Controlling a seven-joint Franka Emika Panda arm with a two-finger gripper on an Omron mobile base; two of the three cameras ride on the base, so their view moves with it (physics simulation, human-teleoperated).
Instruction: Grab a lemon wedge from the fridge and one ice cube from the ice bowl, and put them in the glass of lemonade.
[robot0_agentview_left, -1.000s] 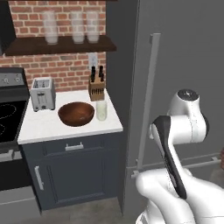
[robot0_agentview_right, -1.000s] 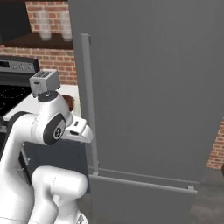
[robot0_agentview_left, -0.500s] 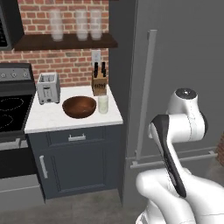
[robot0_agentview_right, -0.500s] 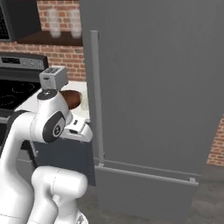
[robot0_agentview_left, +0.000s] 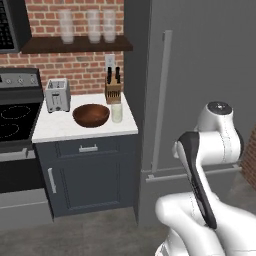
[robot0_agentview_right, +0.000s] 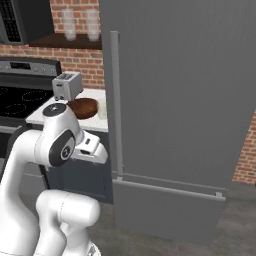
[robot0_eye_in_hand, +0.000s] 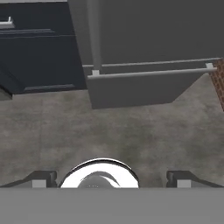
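Observation:
The fridge (robot0_agentview_left: 200, 75) stands shut, its long pale handle (robot0_agentview_left: 162, 100) upright on the door; the lemon wedge is hidden behind that door. On the white counter sits the wooden ice bowl (robot0_agentview_left: 91, 114), and I cannot make out an ice cube in it. The glass of lemonade (robot0_agentview_left: 117, 112) stands just right of the bowl. The fridge (robot0_agentview_right: 190, 100) and ice bowl (robot0_agentview_right: 82, 107) also show from the right. My gripper (robot0_eye_in_hand: 111, 179) is open, pointing down at the floor before the fridge (robot0_eye_in_hand: 144, 26), with nothing between its fingertips (robot0_eye_in_hand: 43, 179).
A toaster (robot0_agentview_left: 57, 95) and a knife block (robot0_agentview_left: 113, 90) stand at the back of the counter (robot0_agentview_left: 60, 132). Tall glasses (robot0_agentview_left: 87, 25) line a shelf above. A stove (robot0_agentview_left: 12, 117) adjoins the counter on the left. Dark cabinet doors (robot0_eye_in_hand: 39, 48) sit beside the fridge's lower drawer bar (robot0_eye_in_hand: 148, 72).
Both base views have shifted as the base drove, leaving the fridge and counter slightly farther away. The arm holds the same pose and the gripper stays open.

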